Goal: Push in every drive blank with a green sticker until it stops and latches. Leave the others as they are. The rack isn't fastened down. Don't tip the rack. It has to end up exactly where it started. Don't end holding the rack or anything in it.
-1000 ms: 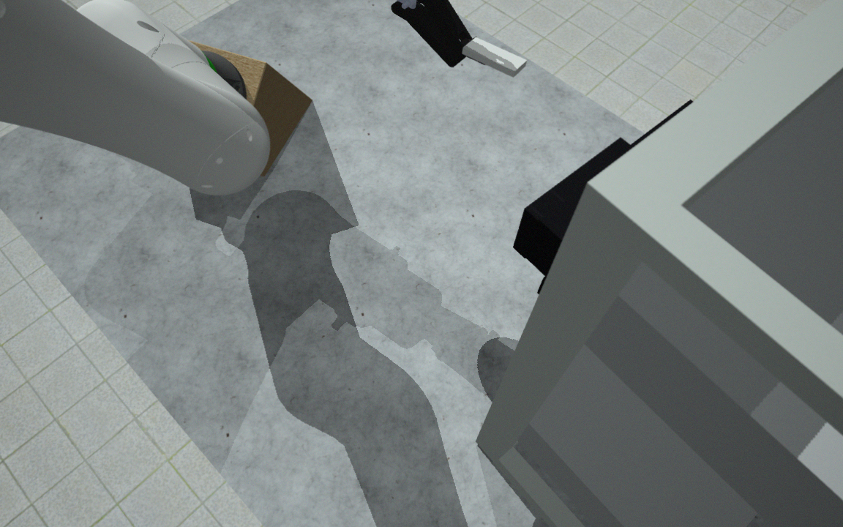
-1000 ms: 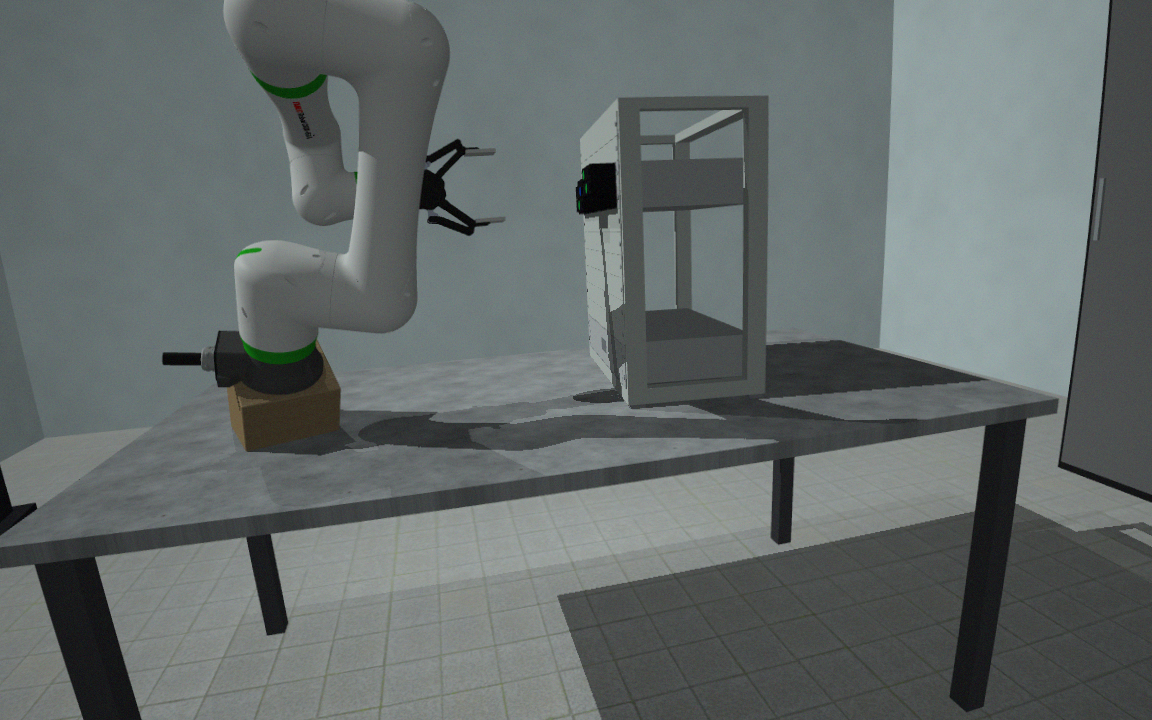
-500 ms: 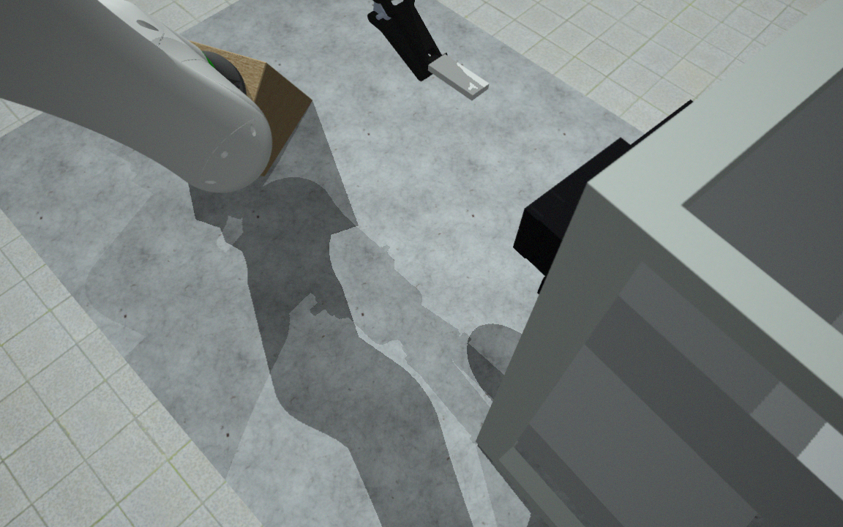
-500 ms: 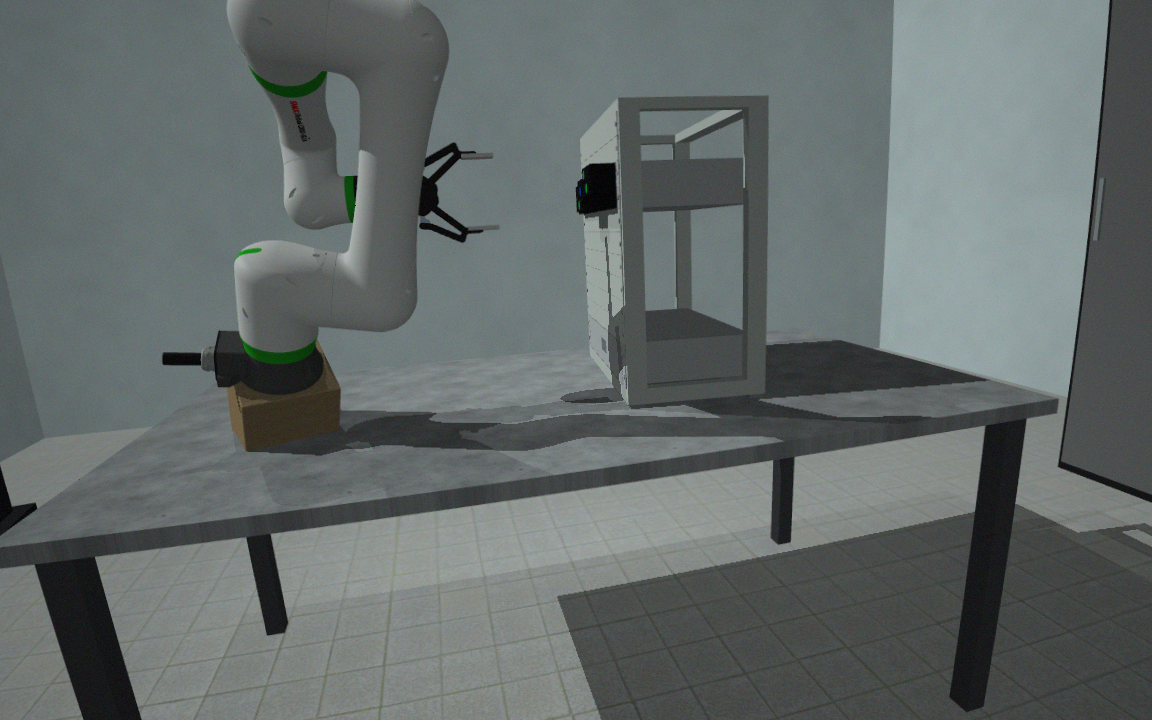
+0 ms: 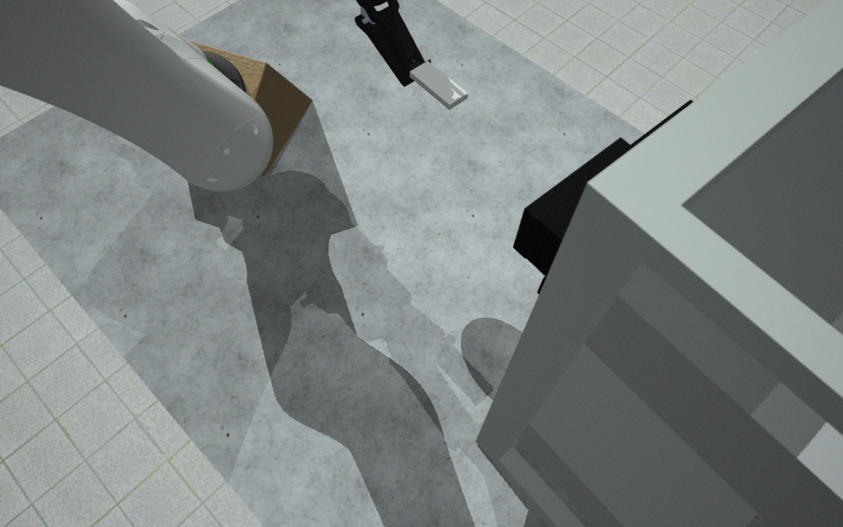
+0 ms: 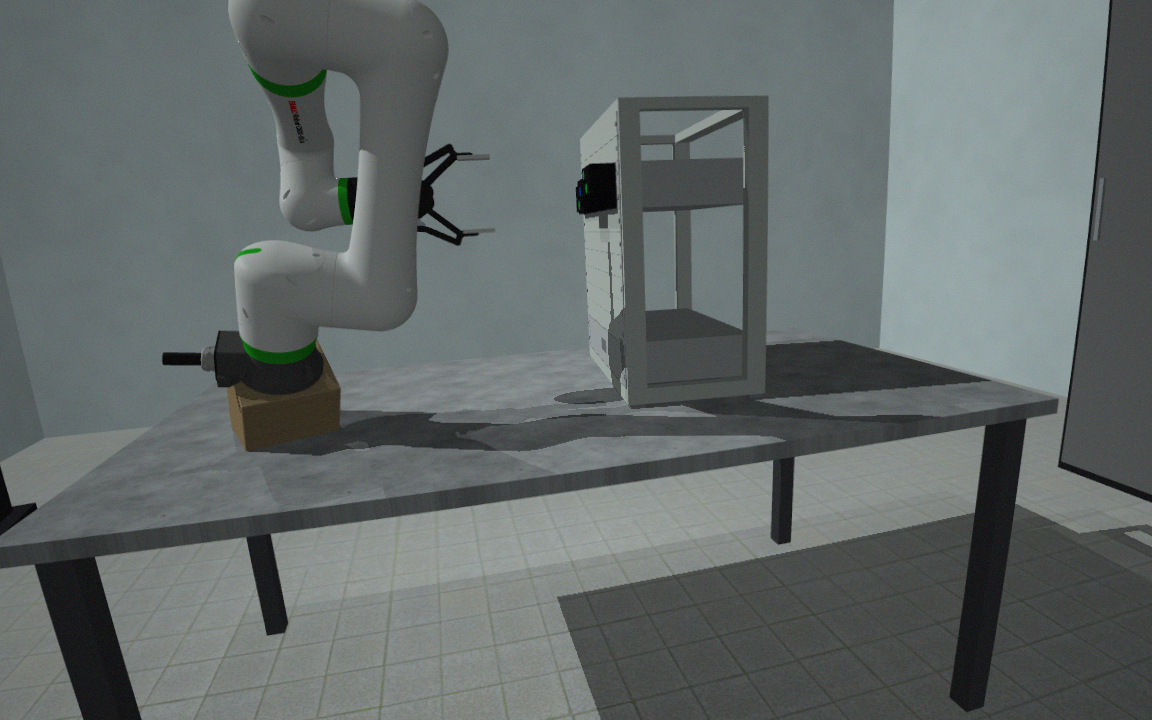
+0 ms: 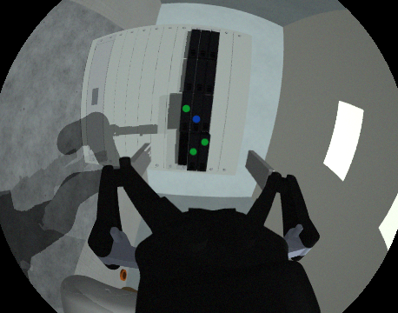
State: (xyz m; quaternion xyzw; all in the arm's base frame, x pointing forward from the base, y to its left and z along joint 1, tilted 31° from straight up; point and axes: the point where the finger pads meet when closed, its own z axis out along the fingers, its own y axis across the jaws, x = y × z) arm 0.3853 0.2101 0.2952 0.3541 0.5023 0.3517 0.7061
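I have the gripper (image 5: pixel 439 85) (image 6: pixel 490 194) (image 7: pixel 200 155) wide open, with nothing between its fingers. In the exterior view it points level, its black fingers splayed one above the other, and their pale pads (image 5: pixel 437 83) (image 6: pixel 475 156) (image 7: pixel 258 167) run nearly parallel. From above I get only one finger (the rest is cut off or hidden). Just behind the tool sits the white wrist (image 6: pixel 307 204), ringed in green. My arm (image 5: pixel 129 98) (image 6: pixel 388 161) (image 7: pixel 88 296) bends high above the gripper, and a long upright link passes partly in front of the wrist. Below and behind the tool is the dark round base (image 5: pixel 227 73) (image 6: pixel 280 376).
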